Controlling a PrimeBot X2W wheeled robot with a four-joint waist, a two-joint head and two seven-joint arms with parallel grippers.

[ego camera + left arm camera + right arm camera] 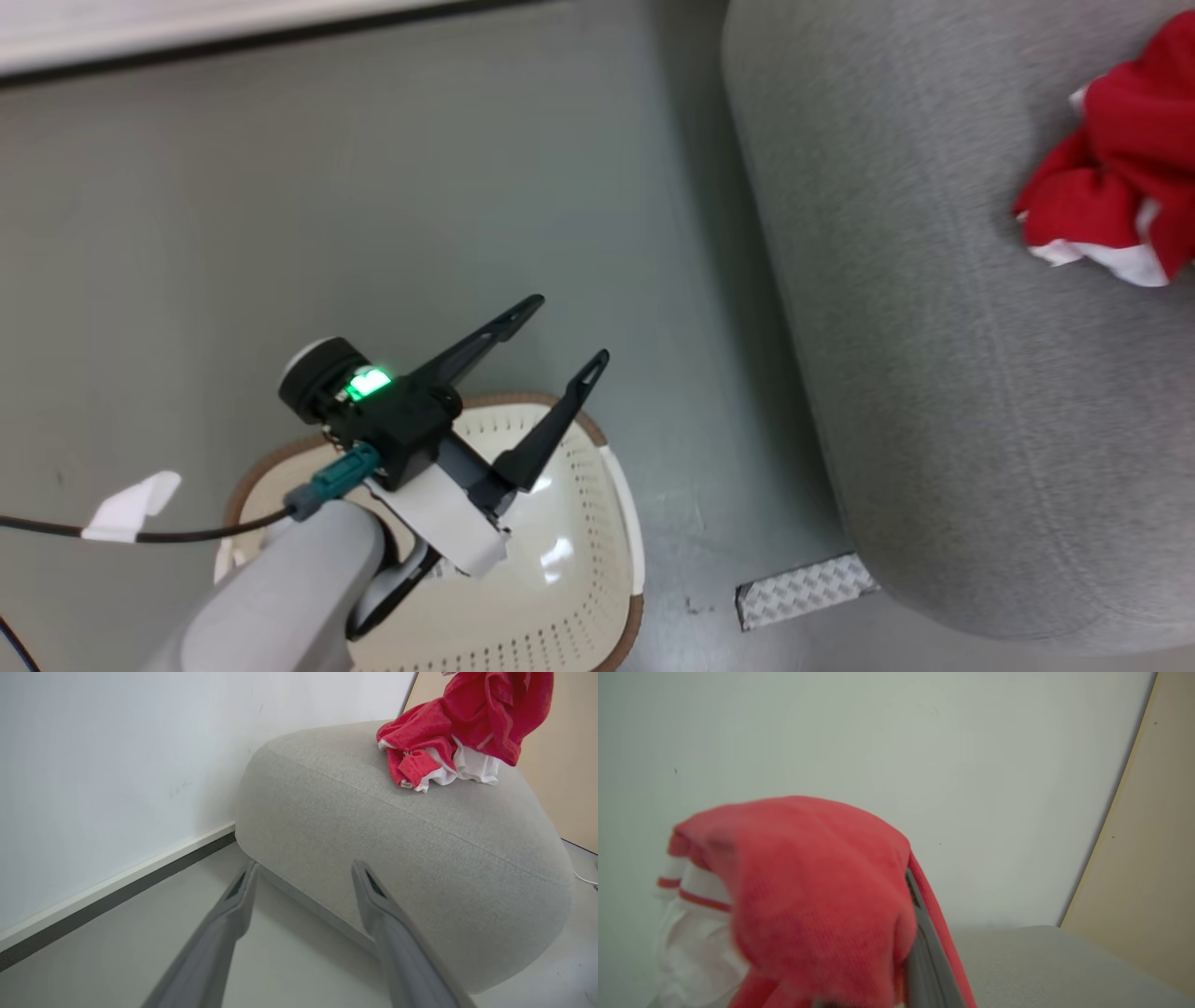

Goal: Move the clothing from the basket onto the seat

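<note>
The red clothing (1120, 177) with white trim lies bunched on the grey seat (934, 373) at the far right. In the left wrist view the clothing (444, 742) rests on the seat (397, 858) and rises past the top edge. Close up, the clothing (808, 882) drapes over my right gripper (887, 896), which looks shut on it; one dark finger (920, 938) shows beside the fabric. My left gripper (569, 328) hovers open above the cream basket (597, 560), whose visible inside holds nothing. Its fingers (304, 865) point at the seat's side.
Grey floor (373, 233) lies between the basket and the seat. A white wall with a dark baseboard (117, 891) runs behind. A ribbed metal plate (803, 590) sits by the seat's base. A cable with a white tag (131, 509) trails at the left.
</note>
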